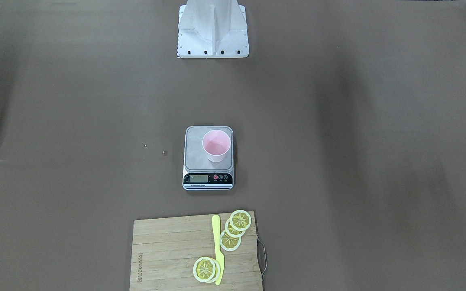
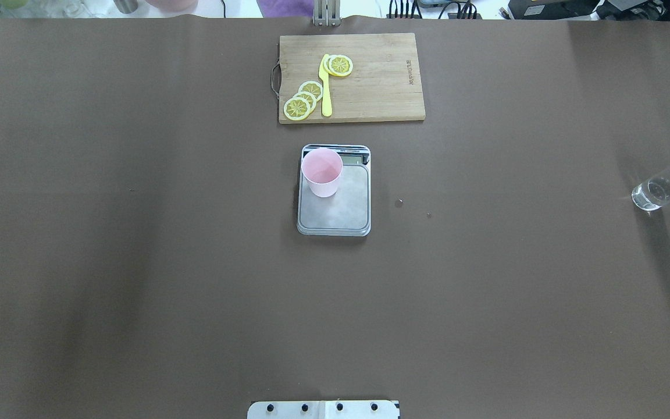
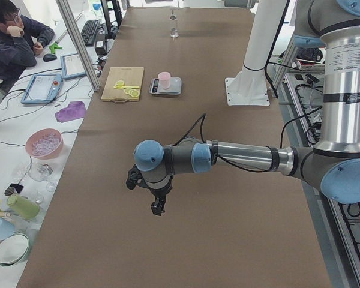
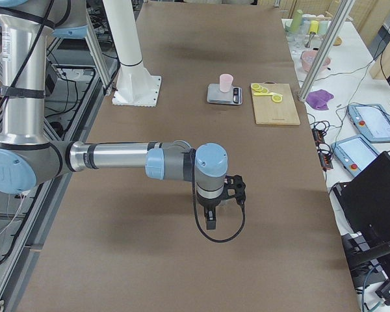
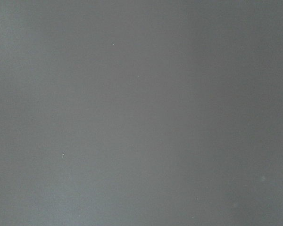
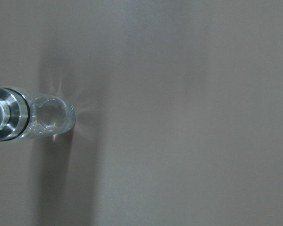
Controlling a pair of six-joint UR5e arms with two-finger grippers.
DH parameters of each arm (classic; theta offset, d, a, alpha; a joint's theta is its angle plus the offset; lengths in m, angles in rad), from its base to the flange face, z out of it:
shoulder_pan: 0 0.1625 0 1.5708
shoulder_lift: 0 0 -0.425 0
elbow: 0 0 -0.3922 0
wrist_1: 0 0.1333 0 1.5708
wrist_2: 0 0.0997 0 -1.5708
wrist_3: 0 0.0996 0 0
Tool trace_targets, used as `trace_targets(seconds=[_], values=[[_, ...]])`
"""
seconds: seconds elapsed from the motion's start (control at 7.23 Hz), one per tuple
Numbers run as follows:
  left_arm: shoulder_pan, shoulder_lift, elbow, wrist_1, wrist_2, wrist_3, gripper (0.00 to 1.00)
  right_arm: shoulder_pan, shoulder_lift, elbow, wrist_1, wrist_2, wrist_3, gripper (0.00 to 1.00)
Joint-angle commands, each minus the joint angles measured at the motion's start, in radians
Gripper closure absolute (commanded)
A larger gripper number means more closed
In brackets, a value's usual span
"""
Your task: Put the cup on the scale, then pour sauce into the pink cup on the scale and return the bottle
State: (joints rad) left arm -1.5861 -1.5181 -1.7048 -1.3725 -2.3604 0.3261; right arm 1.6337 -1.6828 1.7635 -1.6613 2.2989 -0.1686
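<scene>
Bottle [image 2: 655, 192] stands upright, cap up, at the table's far right edge, well apart from the scale [image 2: 344, 212]. Cup [image 2: 322, 171] already sits on the platform. Right gripper [image 4: 211, 221] hangs above table just beside the bottle, so the right arm is nearer. Left gripper [image 3: 158, 207] is at the opposite end. Can't tell if either is spread or pressed together. Cup contents unclear, possibly empty.

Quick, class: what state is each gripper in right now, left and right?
Left gripper: cannot be told; it shows only in a side view.
Right gripper: cannot be told; it shows only in a side view.
</scene>
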Motion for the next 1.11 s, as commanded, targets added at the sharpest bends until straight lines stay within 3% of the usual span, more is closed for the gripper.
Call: trace_targets(seconds=[0.0,0.97], values=[[0.000,-0.002,0.005,0.000,0.000,0.001,0.02,0.000,-0.006,0.019,0.000,-0.003,0.000,0.00],[0.000,-0.013,0.030,-0.034,0.000,-0.001,0.02,-0.001,-0.037,0.062,0.000,-0.003,0.000,0.00]])
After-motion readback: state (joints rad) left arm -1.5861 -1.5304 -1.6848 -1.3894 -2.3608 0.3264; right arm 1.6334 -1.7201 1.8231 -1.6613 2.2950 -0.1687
